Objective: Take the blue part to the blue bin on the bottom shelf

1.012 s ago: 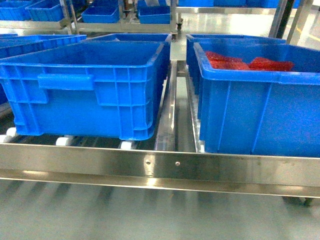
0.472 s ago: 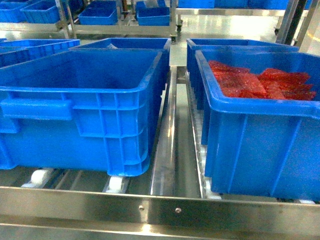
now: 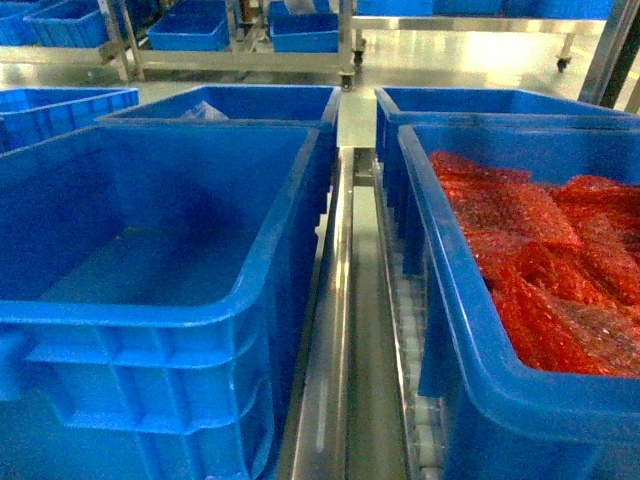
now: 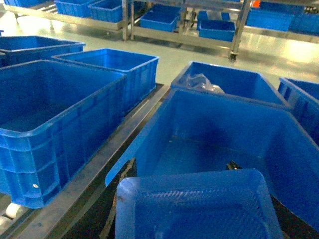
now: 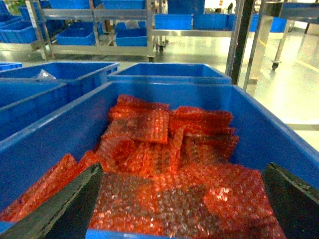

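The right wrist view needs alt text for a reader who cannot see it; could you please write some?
A large blue bin holds a heap of red bubble-wrap packets, seen from just above its near rim. The right claw is open, its two dark fingers at the lower corners. More blue bins and metal racks stand behind.

Open room: the left blue bin (image 3: 150, 300), lower left of the head view, is open-topped with a bare floor. Narrow channel: the steel rail (image 3: 335, 330) between the two front bins. Obstacles: the right blue bin (image 3: 470, 340) filled with red bubble-wrap packets (image 3: 540, 270); two rear bins (image 3: 250, 100) close behind; a clear bag (image 4: 202, 82) in the left rear one.
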Motion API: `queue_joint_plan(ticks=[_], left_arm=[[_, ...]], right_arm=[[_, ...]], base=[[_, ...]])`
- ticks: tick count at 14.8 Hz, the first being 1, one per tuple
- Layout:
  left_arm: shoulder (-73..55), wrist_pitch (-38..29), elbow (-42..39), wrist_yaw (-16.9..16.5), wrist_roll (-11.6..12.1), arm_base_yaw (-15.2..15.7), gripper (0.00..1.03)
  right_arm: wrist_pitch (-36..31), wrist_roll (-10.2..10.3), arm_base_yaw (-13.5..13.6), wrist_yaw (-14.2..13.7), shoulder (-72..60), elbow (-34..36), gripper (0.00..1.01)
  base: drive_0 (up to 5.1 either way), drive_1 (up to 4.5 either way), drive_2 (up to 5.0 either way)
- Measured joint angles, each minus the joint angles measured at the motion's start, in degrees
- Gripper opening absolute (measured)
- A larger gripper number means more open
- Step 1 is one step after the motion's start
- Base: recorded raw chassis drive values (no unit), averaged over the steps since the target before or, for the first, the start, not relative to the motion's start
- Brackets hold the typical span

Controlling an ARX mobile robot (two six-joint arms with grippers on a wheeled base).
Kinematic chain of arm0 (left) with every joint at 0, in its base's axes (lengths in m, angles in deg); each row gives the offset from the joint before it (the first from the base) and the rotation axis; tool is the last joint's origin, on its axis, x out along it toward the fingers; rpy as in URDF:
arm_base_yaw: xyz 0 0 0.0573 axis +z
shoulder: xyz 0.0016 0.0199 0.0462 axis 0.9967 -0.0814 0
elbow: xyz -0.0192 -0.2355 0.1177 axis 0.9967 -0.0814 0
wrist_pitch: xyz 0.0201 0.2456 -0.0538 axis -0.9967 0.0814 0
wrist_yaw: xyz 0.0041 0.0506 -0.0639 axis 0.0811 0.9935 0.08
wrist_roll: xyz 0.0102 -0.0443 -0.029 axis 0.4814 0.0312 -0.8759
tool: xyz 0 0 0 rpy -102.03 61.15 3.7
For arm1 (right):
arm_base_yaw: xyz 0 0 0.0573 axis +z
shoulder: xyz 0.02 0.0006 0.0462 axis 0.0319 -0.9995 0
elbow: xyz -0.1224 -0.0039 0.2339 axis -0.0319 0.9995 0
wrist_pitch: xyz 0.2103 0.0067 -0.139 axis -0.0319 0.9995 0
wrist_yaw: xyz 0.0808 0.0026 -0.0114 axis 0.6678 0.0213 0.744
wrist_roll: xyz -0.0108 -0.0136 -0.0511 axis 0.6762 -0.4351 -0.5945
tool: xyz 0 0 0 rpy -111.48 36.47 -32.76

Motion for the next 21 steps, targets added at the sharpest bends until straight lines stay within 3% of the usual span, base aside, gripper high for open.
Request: queue_joint_plan(ticks=[21], left_arm=[[0.2,0.0,0.0,-0.2,0.0,0.0,0.44]], right_arm=[[-0.1,0.0,0.0,0.0,0.0,0.0,0.98]], base=[[0.0,0.00,0.0]])
